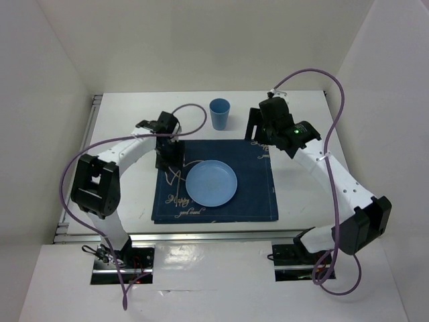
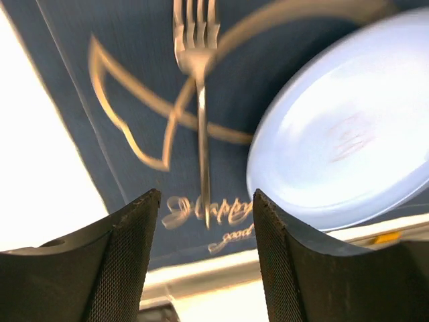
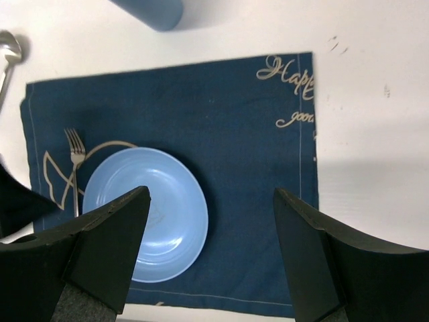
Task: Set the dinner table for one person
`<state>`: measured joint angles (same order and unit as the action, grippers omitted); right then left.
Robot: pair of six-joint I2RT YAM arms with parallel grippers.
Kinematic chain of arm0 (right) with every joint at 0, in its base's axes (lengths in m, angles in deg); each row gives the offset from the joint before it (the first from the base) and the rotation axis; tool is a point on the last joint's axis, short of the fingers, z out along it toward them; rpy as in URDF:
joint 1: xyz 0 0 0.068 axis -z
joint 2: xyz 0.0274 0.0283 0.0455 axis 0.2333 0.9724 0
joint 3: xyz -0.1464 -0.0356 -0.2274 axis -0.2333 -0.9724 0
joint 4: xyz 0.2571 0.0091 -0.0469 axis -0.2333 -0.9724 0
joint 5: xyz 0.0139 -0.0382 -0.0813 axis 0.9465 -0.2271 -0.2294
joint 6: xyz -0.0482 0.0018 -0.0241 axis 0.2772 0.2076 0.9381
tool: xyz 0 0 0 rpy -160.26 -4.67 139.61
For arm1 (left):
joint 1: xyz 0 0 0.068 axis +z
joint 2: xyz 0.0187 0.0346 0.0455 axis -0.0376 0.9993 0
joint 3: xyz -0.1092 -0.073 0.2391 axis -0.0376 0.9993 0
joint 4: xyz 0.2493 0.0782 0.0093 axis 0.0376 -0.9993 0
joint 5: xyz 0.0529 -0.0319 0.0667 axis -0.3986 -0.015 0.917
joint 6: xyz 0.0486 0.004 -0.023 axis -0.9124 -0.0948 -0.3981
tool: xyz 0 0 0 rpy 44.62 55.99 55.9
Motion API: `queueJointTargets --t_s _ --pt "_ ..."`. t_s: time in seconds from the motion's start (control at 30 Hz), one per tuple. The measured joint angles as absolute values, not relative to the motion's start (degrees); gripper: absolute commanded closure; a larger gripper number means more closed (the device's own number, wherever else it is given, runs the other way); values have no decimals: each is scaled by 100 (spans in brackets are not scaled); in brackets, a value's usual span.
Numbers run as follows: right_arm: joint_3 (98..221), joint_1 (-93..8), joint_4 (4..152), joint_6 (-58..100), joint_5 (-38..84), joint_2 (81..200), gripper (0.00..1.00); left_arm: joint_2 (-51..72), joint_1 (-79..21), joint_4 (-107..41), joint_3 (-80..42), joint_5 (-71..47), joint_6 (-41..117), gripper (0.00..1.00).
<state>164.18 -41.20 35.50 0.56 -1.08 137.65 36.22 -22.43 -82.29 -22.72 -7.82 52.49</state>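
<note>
Well, my left gripper (image 2: 204, 198) stood with its ribbed black jaws apart, gripping nothing, above the thin metal fork (image 2: 201, 121). The fork lay flat on the dark blue cloth placemat (image 2: 134, 40), left of the round, glossy light blue plate (image 2: 342, 134). My right gripper (image 3: 211, 194) hung open and empty near the mat's far right corner. Under both spread the flat white dinner table (image 1: 295, 201), a blue cup (image 1: 219, 114) upright beyond the mat.

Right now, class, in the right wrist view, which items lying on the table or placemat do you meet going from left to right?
spoon → fork → blue plate. The blue cup is left out because it overlaps the plate's span.
</note>
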Motion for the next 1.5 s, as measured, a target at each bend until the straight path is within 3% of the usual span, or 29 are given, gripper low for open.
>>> queueJointTargets --t_s 0.27,0.53,0.7,0.9,1.4,1.47,1.5 --pt "16330 -4120 3740 102 342 14023 18 3849 -999 -7477 -3644 -612 3078 38" --pt "16295 -4120 4033 201 749 14259 18 5782 -991 -7762 -5266 160 1203 40" --pt "16265 -4120 4199 236 926 14270 18 6695 -785 -8273 -6129 181 1236 41" --pt "16112 -4120 4341 290 1099 14244 18 6732 -359 -8374 -6116 107 1361 50" --pt "16341 -4120 4361 314 1291 14261 18 6929 -468 -8656 -6027 -608 1437 51" --pt "16346 -4120 4359 312 1304 14266 18 7051 -457 -8754 -6199 -562 1514 54" --pt "16348 -4120 4359 312 1306 14268 18 7126 -453 -8826 -6333 -546 1531 65"
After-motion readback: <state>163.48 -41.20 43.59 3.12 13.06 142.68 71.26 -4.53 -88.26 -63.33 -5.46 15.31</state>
